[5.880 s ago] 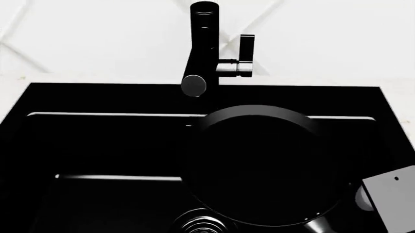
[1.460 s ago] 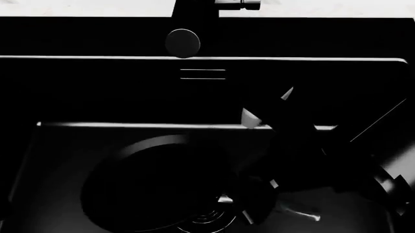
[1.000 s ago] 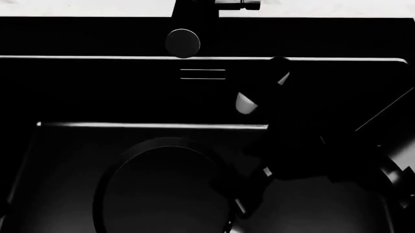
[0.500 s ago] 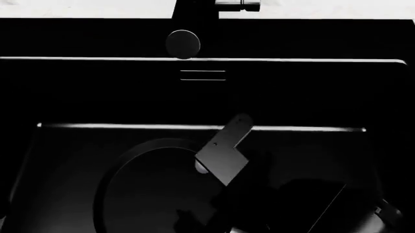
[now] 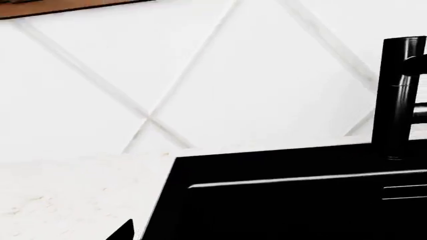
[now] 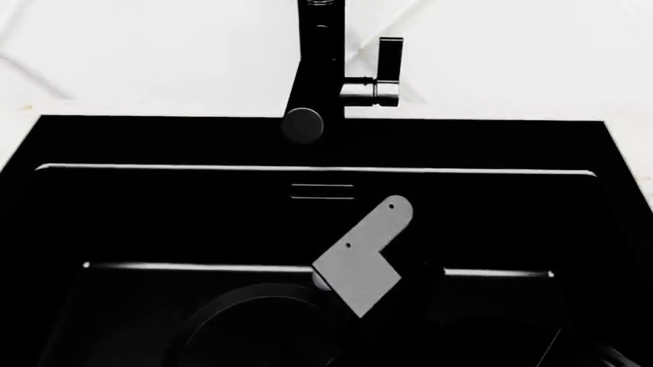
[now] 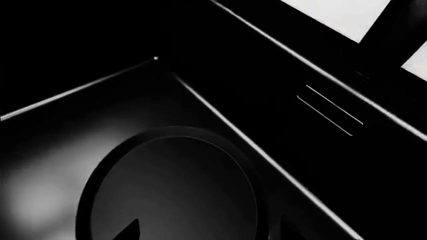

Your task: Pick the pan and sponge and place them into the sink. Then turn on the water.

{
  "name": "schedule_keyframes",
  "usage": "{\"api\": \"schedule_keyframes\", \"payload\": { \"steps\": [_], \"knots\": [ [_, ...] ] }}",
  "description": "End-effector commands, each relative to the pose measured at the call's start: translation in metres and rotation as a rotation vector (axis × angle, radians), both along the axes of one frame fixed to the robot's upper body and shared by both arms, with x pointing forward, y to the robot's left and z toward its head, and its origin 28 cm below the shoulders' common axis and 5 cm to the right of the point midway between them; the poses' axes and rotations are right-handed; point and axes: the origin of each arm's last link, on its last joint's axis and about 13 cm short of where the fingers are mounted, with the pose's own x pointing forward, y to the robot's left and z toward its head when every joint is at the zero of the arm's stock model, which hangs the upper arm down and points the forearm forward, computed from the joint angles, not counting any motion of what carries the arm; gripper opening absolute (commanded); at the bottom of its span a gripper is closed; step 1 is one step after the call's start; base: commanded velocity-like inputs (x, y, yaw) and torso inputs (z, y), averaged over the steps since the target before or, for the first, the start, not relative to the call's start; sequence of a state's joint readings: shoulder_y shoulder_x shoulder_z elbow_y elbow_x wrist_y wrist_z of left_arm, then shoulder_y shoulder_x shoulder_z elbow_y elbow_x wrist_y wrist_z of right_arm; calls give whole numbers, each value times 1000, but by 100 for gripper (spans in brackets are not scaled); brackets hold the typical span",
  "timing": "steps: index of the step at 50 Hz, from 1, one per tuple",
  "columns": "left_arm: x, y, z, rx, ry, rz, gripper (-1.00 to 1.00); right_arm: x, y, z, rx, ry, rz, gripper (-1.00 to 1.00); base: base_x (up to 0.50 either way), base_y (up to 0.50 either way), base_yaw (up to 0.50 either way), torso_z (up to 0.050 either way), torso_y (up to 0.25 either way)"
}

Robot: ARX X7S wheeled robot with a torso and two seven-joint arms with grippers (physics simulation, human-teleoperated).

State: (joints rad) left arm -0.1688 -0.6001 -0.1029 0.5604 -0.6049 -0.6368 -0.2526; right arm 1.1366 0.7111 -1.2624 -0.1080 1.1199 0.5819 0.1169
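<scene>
The black pan (image 7: 173, 192) lies flat on the floor of the black sink (image 6: 316, 170); only its faint rim (image 6: 255, 294) shows in the head view. My right gripper (image 7: 210, 235) hovers over the pan, open and empty, with one dark fingertip (image 7: 130, 232) showing. My right arm's grey bracket (image 6: 359, 256) hangs over the basin. My left gripper (image 5: 208, 236) is open over the sink's left corner, with one fingertip (image 5: 123, 232) showing. The black faucet (image 6: 314, 69) with its side lever (image 6: 389, 65) stands behind the sink. No water runs. The sponge is out of view.
The overflow slot (image 6: 323, 191) sits in the sink's back wall under the spout end (image 6: 303, 125). White speckled counter (image 5: 73, 195) lies left of the sink and white tiled wall (image 5: 220, 75) behind. The faucet also shows in the left wrist view (image 5: 397, 100).
The pan went from held above the sink to lying on its floor, and my right gripper came off it. The head view has tilted up, bringing the faucet back in.
</scene>
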Motion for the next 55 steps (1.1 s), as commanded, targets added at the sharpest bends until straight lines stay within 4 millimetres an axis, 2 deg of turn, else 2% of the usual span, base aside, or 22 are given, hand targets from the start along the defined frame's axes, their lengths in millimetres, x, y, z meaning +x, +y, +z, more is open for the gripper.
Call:
{"api": "schedule_keyframes", "payload": {
  "steps": [1,5,6,7,22,30,36,41,52,55],
  "knots": [
    [0,3,0,0,1,-2,100,-9,-3,3,36,-30,-41,100,0,0,0,0,250],
    [0,0,-1,3,1,-1,100,-16,-7,7,49,-53,-74,100,0,0,0,0,250],
    [1,0,-2,0,3,-4,100,-40,-23,23,60,-96,-168,100,0,0,0,0,250],
    [1,0,-2,-1,3,-4,100,-46,-22,26,67,-106,-156,100,0,0,0,0,250],
    [1,-2,0,-25,6,13,100,-64,-33,42,67,-154,-218,100,0,0,0,0,164],
    [2,2,3,-43,23,31,100,-79,-42,48,161,-237,-296,100,0,0,0,0,0],
    [2,2,6,-40,33,32,100,-89,-50,50,233,-315,-432,100,0,0,0,0,0],
    [2,4,7,-39,44,45,100,-102,-57,51,218,-329,-542,100,0,0,0,0,0],
    [-2,9,17,-63,124,239,100,-109,-58,55,204,-333,-611,100,0,0,0,0,0],
    [-3,11,25,-67,118,314,100,-107,-57,55,210,-335,-613,100,0,0,0,0,0]
  ]
}}
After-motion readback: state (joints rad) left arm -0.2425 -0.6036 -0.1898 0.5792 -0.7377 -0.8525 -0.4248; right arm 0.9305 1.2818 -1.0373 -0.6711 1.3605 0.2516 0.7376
